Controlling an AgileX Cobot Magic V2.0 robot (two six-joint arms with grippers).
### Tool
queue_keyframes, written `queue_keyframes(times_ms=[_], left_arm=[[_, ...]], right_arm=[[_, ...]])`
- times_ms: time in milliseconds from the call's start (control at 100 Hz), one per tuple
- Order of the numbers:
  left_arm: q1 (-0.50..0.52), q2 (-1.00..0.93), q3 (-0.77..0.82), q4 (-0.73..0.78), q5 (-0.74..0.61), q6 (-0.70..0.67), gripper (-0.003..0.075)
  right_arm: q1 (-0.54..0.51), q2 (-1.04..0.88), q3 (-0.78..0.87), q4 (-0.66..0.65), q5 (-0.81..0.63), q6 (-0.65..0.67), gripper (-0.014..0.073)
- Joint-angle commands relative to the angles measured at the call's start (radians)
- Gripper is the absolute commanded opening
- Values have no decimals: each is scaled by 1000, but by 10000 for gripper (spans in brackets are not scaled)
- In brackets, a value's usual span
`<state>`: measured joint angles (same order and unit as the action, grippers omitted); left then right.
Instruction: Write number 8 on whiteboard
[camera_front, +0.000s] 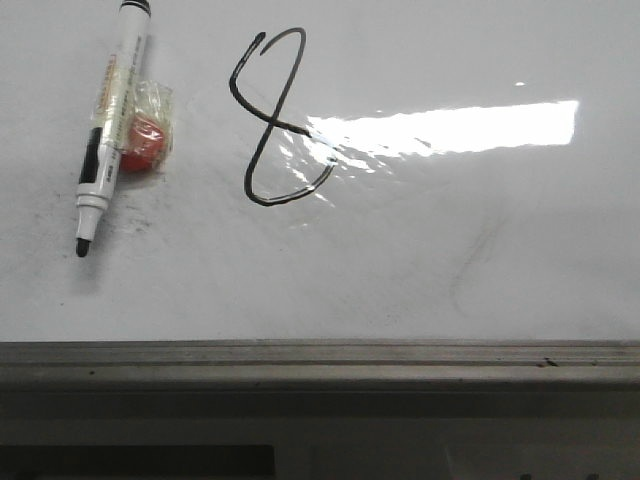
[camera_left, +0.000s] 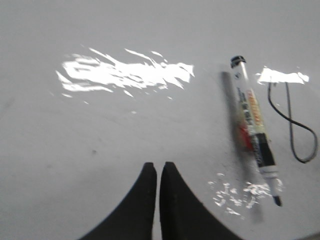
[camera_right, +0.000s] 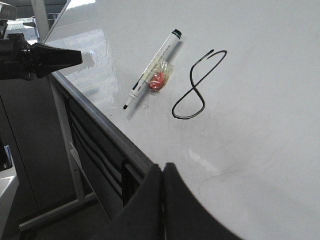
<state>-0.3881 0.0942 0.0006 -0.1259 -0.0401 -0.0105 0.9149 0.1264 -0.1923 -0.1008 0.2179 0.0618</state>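
Note:
The number 8 (camera_front: 276, 122) is a thin black slanted line on the whiteboard (camera_front: 480, 250), with its top loop left open. It also shows in the left wrist view (camera_left: 290, 116) and the right wrist view (camera_right: 196, 85). An uncapped black marker (camera_front: 112, 120) lies on the board left of the 8, tip toward the rail. My left gripper (camera_left: 158, 167) is shut and empty, above bare board to one side of the marker (camera_left: 255, 130). My right gripper (camera_right: 163, 167) is shut and empty, over the board's edge, apart from the 8. Neither gripper shows in the front view.
A small red thing in clear wrap (camera_front: 145, 140) lies against the marker. The grey metal rail (camera_front: 320, 360) runs along the near edge of the board. Glare (camera_front: 440, 128) crosses the 8's lower loop. A faint grey smudge curve (camera_front: 480, 250) sits at the right. The left gripper's black tip (camera_right: 75, 56) shows beyond the rail.

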Motion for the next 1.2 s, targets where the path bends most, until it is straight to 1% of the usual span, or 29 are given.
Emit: queue_keyframes(times_ms=[0, 210, 270, 380, 530, 1190], left_arm=[[78, -25, 34, 48, -71, -7, -20], [252, -131, 32, 50, 77, -7, -20], [285, -126, 32, 50, 88, -18, -20], [309, -126, 32, 48, 146, -74, -20], [309, -126, 32, 50, 358, -90, -20], [309, -126, 32, 50, 350, -90, -20]], right_arm=[[-2, 9, -26, -9, -79, -8, -63], [-2, 9, -26, -9, -79, -8, -63], [-2, 9, -26, -9, -77, -8, -63], [-2, 9, -26, -9, -77, -8, -63], [-2, 9, -26, -9, -77, -8, -63], [-2, 9, -26, -9, -77, -8, -63]])
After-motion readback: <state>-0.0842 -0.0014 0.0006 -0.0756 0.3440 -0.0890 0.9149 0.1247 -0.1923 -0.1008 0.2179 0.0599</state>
